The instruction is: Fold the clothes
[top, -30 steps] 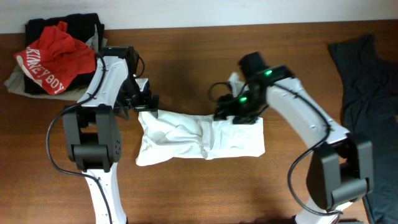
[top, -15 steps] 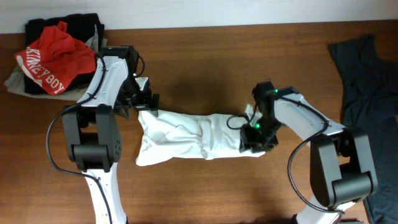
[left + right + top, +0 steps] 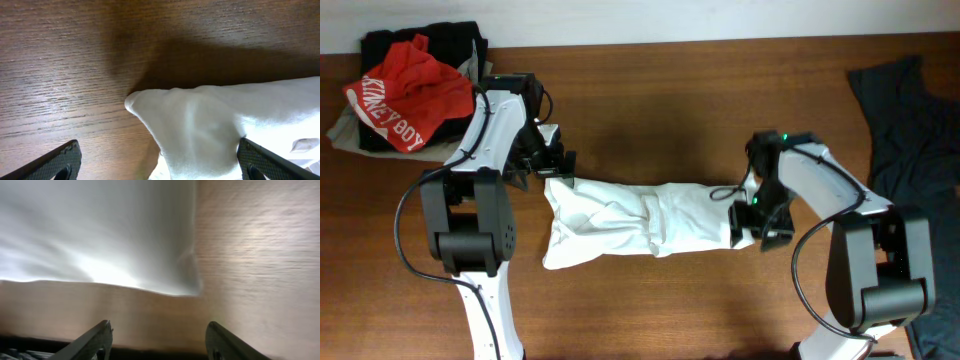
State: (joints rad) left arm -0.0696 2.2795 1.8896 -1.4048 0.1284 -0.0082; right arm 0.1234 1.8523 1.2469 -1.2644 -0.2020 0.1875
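One white garment [image 3: 640, 222] is laid on the wooden table [image 3: 650, 110] as a long, rumpled band, already doubled lengthwise. Two grippers are stationed at its two ends.

Left gripper [image 3: 557, 163]: the jaws are spread to their full width and nothing is held. The band's upper left corner is found just ahead of this tool. In the left wrist view that corner is seen lying on the wood between the lines of the two fingers [image 3: 62, 159], and no contact is visible.

Right gripper [image 3: 159, 340]: the jaws are parted and nothing is held between them. The band's right end is found directly in front of this tool. Its near corner lies flat on the wood just beyond the fingers [image 3: 95, 339] and apart from both.

Step in hand: a pause between folds is judged, with the lengthwise fold made and the crosswise fold not yet begun.

Next move, as judged: an end is to be pinched low against the wood, with every layer caught. It is then to be lifted and carried over toward the opposite end. Slipping of the thin layers is to be guarded against.
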